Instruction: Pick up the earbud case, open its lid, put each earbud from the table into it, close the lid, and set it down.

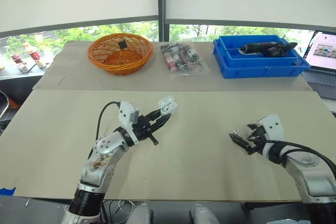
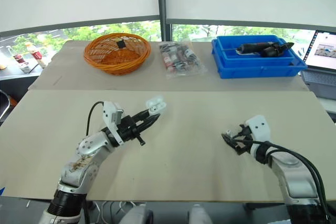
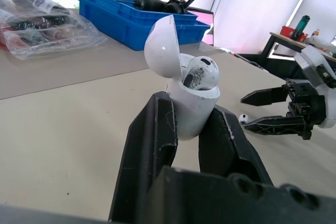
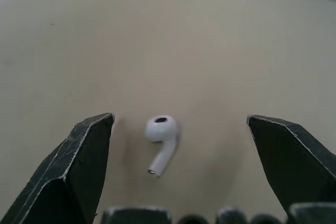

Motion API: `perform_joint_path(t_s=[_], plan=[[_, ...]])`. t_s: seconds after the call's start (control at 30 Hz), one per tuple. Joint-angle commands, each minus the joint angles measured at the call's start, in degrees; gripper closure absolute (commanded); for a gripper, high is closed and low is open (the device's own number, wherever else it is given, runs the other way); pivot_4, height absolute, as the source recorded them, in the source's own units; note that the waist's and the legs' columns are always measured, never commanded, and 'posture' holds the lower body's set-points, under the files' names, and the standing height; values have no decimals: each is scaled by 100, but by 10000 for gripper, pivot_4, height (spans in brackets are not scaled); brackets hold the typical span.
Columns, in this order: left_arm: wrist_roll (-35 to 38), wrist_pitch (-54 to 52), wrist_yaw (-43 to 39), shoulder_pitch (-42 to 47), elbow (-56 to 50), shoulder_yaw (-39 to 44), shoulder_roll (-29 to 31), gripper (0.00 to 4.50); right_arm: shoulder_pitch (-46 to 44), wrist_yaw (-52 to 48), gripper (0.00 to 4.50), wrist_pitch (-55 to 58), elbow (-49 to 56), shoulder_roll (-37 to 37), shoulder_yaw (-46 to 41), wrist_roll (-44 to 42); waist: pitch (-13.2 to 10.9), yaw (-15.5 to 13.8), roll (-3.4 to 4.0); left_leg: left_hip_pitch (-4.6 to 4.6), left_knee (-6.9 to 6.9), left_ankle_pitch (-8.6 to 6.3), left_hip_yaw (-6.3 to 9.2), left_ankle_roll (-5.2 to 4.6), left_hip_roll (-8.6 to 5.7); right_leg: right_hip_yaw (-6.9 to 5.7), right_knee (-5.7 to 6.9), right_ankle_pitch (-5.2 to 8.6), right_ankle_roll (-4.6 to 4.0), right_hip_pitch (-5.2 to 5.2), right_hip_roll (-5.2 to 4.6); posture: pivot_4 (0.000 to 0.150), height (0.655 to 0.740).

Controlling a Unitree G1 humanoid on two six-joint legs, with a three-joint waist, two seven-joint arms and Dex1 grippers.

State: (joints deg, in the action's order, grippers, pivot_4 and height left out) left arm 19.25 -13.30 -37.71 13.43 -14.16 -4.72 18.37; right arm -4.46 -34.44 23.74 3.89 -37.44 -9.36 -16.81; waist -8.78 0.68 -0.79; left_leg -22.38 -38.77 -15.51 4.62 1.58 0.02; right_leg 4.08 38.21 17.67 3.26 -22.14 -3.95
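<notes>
Loose earbud (image 4: 160, 142): laid between the wide-spread fingers of the right gripper (image 4: 179, 119), stem toward its wrist. Open earbud case (image 3: 191, 103): clamped by left gripper (image 1: 163, 115), well apart.

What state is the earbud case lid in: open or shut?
Open: the lid is tipped back off the earbud case, and one earbud sits in it.

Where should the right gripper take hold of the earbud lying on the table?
Probably the rounded head of the earbud, at a low slant: it lies flat on the table between the open fingers of the right gripper, and the head offers more surface than the thin stem.
</notes>
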Motion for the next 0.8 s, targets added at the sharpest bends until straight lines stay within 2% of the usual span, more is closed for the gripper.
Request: perform_joint_path(t_s=[0.03,0.1,0.13,0.33,0.5,0.67,0.8], plan=[[44,33,-1,27,-265,3,11,39359,-75,-100,0,-206,-230,80,11,45,0,9,0,1,0,0,-1,0,0,1,0,0,0,0,0,1500,7400],[48,24,-3,32,-265,4,16,39359,-74,-144,0,-206,-311,125,19,32,0,11,0,2,-1,0,-1,0,0,1,1,0,0,1,0,1500,7400],[51,19,-4,33,-267,6,19,39359,-74,-154,5395,-210,-325,142,23,33,0,12,0,4,-1,0,-1,0,0,1,2,0,0,2,0,1500,7400],[45,3,-2,22,-288,-11,12,39359,-117,-208,25577,-31,-237,265,93,-4,1,12,1,4,-2,0,-1,0,0,2,3,0,0,3,-2,1500,7400],[39,1,13,-16,-332,-19,16,39359,-15,-472,41585,136,65,39,152,-34,1,11,1,4,-1,0,0,0,0,1,4,0,0,3,0,1500,7400],[39,4,45,-114,-394,-15,22,39359,100,-1420,41682,208,856,-710,315,-225,1,7,1,3,-2,0,0,0,-1,1,2,0,0,3,-2,1500,7400],[37,3,84,-222,-485,-58,7,39359,40,-2692,41682,-176,1258,-1696,612,-150,1,7,1,2,-3,0,-1,0,-1,1,1,0,0,3,-1,1500,7400]])
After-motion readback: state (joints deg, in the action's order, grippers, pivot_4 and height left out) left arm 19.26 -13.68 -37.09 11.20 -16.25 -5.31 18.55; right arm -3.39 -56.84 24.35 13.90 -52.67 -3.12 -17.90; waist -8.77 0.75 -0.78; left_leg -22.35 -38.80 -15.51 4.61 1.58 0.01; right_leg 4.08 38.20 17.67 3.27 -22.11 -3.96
